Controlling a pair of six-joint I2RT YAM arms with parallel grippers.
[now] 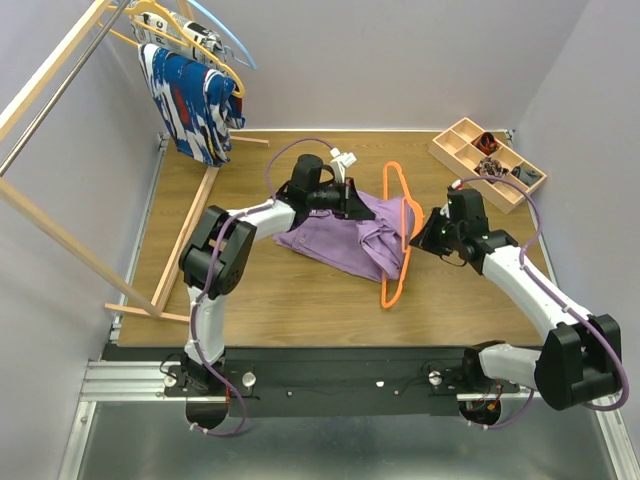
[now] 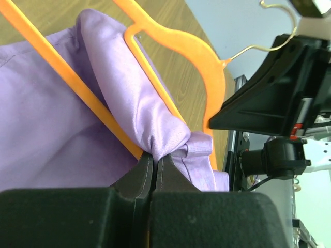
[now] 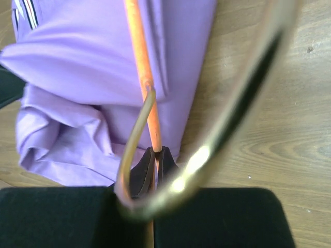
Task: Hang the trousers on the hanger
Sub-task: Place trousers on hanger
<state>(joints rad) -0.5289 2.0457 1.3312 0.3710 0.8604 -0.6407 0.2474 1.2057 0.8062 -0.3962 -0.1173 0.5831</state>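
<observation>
The lilac trousers [image 1: 335, 240] lie bunched on the table's middle. The orange hanger [image 1: 392, 285] lies across their right side, hook toward the right arm. My left gripper [image 1: 360, 205] is shut on a fold of the trousers [image 2: 150, 103]; in the left wrist view that fold passes between the hanger's [image 2: 176, 41] bottom bar and its upper arm. My right gripper [image 1: 416, 233] is shut on the hanger's thin orange bar [image 3: 140, 57] at the trousers' [image 3: 88, 62] edge. The metal hook [image 3: 232, 103] curves blurred in front of the right wrist camera.
A wooden clothes rack [image 1: 60, 70] stands at the far left, holding a blue, white and red garment [image 1: 190, 105], a paler yellow-orange hanger [image 1: 165, 20] and a light blue hanger [image 1: 232, 42]. Its base bar [image 1: 185, 240] lies on the table. A wooden compartment tray [image 1: 462, 143] sits far right.
</observation>
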